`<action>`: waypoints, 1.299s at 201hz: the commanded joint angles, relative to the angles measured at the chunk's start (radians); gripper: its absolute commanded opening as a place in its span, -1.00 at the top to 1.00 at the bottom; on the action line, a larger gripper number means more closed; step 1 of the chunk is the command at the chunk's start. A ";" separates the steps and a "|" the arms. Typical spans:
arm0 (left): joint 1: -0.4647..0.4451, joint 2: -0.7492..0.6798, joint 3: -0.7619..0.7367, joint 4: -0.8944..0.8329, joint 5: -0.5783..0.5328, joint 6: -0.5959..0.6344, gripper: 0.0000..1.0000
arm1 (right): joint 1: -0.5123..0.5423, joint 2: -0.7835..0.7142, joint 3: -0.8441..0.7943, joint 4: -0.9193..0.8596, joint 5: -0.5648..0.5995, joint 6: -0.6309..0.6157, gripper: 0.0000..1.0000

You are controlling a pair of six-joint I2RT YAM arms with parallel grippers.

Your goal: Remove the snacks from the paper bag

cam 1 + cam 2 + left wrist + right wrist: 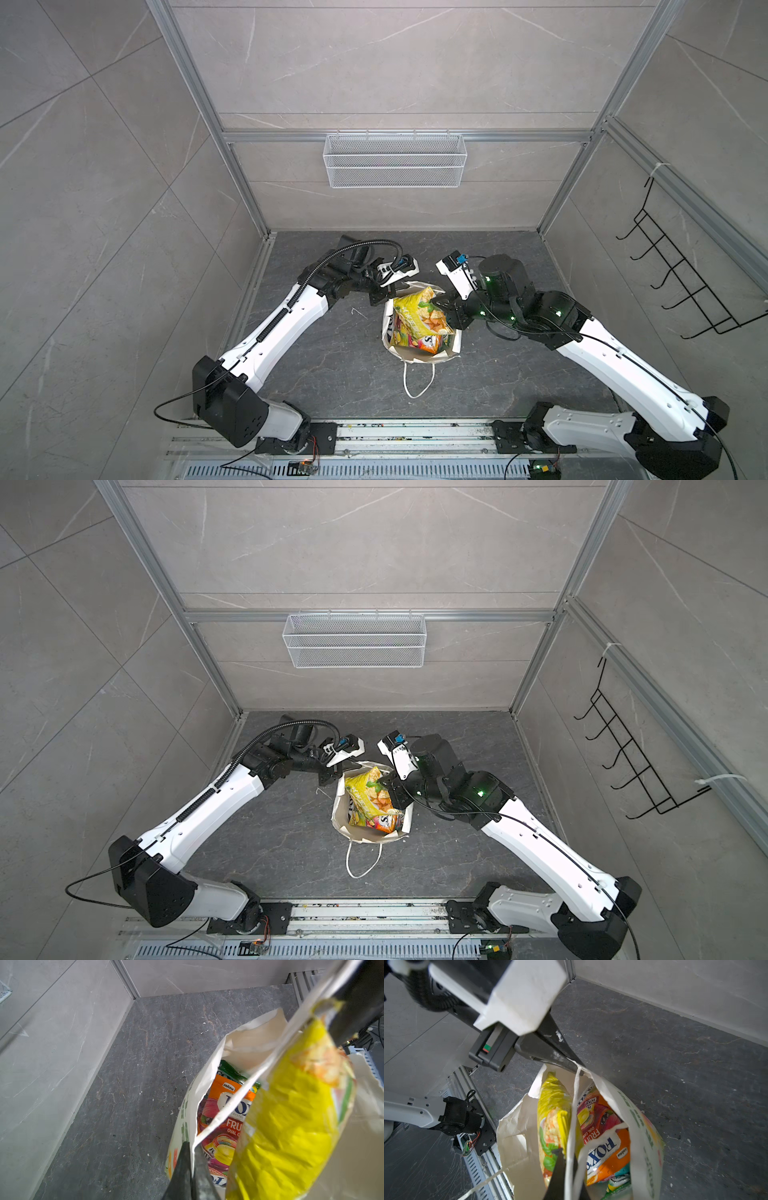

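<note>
One paper bag [388, 330] is being held upright on the counter [328, 374], its rim pinched between the left gripper's [192, 1152] closed fingers. One yellow packet [417, 318] is being clamped at its top by the right gripper's [569, 1160] fingers. One orange-pink packet [609, 1147] and one green packet [228, 1070] are being left inside.

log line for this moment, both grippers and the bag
left gripper: shut on paper bag rim | right gripper: shut on yellow packet, top above rim | orange packet: inside bag
</note>
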 commanded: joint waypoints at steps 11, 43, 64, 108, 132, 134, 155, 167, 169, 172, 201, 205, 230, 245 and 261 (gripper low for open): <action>0.024 -0.028 0.021 0.086 -0.039 -0.026 1.00 | -0.003 0.041 -0.037 0.028 -0.054 0.028 1.00; 0.024 -0.050 0.003 0.111 -0.061 -0.037 1.00 | -0.002 0.067 -0.041 0.055 -0.044 0.052 0.82; 0.025 -0.056 0.000 0.117 -0.055 -0.037 1.00 | -0.003 0.099 -0.015 0.037 -0.042 0.060 0.59; 0.024 -0.061 -0.007 0.126 -0.040 -0.038 1.00 | -0.003 0.126 0.018 0.006 -0.011 0.066 0.10; 0.023 -0.071 -0.009 0.122 -0.039 -0.033 1.00 | -0.001 0.125 0.031 -0.027 0.058 0.058 -0.19; 0.023 -0.072 -0.010 0.122 -0.040 -0.033 1.00 | 0.000 0.126 0.031 -0.029 0.060 0.058 -0.20; 0.022 -0.082 -0.013 0.124 -0.037 -0.037 1.00 | 0.021 0.153 0.045 -0.064 0.111 0.012 -0.29; 0.021 -0.088 -0.012 0.125 -0.032 -0.040 1.00 | 0.028 0.180 0.057 -0.084 0.149 0.019 -0.32; 0.021 -0.089 -0.011 0.125 -0.031 -0.040 1.00 | 0.029 0.185 0.059 -0.085 0.151 0.024 -0.32; 0.021 -0.091 -0.013 0.126 -0.031 -0.040 1.00 | 0.030 0.191 0.061 -0.084 0.150 0.029 -0.33; 0.019 -0.095 -0.020 0.133 -0.035 -0.038 1.00 | 0.037 0.237 0.059 -0.036 0.086 0.097 -0.49; 0.019 -0.095 -0.021 0.133 -0.037 -0.038 1.00 | 0.037 0.243 0.059 -0.030 0.085 0.109 -0.50; 0.018 -0.092 -0.025 0.135 -0.038 -0.036 1.00 | 0.043 0.285 0.049 0.019 0.016 0.145 -0.40; 0.017 -0.092 -0.024 0.136 -0.040 -0.037 1.00 | 0.053 0.317 0.058 0.025 -0.017 0.147 -0.18; 0.017 -0.093 -0.022 0.136 -0.041 -0.040 1.00 | 0.059 0.339 0.069 0.021 -0.033 0.141 0.00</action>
